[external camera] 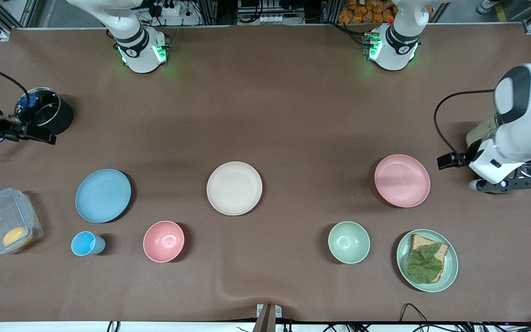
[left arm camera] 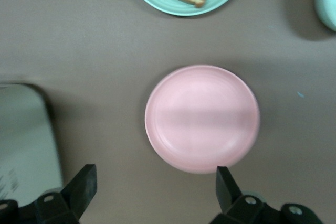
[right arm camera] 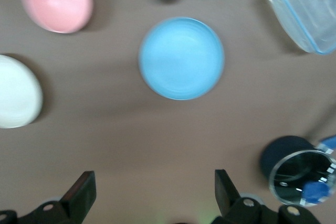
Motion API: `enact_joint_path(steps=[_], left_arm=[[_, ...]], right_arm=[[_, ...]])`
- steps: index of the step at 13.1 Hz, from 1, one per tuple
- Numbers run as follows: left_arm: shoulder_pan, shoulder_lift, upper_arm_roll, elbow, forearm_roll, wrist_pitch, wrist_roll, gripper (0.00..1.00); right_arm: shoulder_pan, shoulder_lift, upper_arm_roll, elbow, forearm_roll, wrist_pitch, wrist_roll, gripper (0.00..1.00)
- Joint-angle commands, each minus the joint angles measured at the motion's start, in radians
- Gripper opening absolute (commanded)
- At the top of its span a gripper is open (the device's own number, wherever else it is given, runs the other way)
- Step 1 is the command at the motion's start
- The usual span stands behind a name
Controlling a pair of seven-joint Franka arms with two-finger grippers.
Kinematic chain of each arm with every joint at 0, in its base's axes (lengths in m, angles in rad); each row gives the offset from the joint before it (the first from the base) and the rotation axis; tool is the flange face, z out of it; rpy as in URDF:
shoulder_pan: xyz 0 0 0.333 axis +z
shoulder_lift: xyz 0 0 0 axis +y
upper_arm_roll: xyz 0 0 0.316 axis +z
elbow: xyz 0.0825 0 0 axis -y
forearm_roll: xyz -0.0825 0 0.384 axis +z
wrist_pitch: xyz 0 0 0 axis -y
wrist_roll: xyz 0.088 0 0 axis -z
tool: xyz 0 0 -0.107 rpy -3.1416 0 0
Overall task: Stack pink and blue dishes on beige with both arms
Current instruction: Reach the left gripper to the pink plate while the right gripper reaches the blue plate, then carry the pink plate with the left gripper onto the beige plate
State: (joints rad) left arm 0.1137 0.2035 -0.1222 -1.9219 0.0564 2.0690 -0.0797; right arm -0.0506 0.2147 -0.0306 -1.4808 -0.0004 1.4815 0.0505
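- Left gripper (left arm camera: 155, 190), fingers spread wide, hangs above the pink plate (external camera: 402, 180).
- Right gripper (right arm camera: 155, 192), fingers wide apart, partly cut off, above bare table near the blue plate (external camera: 103, 195).
- Beige plate (external camera: 234, 188) sits between them, bare.

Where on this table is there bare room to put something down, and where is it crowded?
Bare cloth lies between the beige plate and the pink plate, and from the plates up to the robot bases. It is crowded near the camera edge: blue plate, blue cup, pink bowl, clear box.
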Motion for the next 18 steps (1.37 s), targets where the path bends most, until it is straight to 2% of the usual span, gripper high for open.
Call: enact_joint_path(steps=[1,4,7,10,12,14,16,17,18], left_arm=[[0.027,0.011,-0.005,-0.182,0.017,0.236,0.006,1.00],[0.070,0.118,-0.005,-0.184,0.019,0.281,0.018,1.00],[0.073,0.194,-0.005,-0.181,0.019,0.335,0.024,0.96],[0.076,0.237,-0.005,-0.172,0.017,0.345,0.024,0.83],[0.076,0.243,-0.005,-0.172,0.016,0.345,0.021,0.63],[0.080,0.244,-0.005,-0.172,0.016,0.345,0.021,0.35],[0.081,0.252,-0.005,-0.172,0.016,0.345,0.021,0.09],[0.084,0.252,-0.005,-0.172,0.017,0.345,0.023,0.00],[0.081,0.252,-0.005,-0.172,0.017,0.345,0.024,0.00]], right_arm=[[-0.102,0.142,0.008,-0.004,-0.012,0.104,-0.001,1.00],[-0.146,0.167,0.008,-0.163,-0.007,0.336,-0.020,1.00],[-0.181,0.268,0.008,-0.184,0.000,0.422,-0.014,1.00],[-0.180,0.330,0.009,-0.226,0.051,0.535,-0.018,1.00],[-0.172,0.328,0.008,-0.324,0.051,0.655,-0.006,1.00],[-0.169,0.331,0.008,-0.387,0.053,0.756,-0.004,1.00],[-0.170,0.353,0.008,-0.401,0.053,0.792,-0.004,1.00],[-0.170,0.359,0.009,-0.401,0.053,0.795,-0.004,1.00],[-0.172,0.367,0.008,-0.403,0.053,0.801,-0.004,1.00]])
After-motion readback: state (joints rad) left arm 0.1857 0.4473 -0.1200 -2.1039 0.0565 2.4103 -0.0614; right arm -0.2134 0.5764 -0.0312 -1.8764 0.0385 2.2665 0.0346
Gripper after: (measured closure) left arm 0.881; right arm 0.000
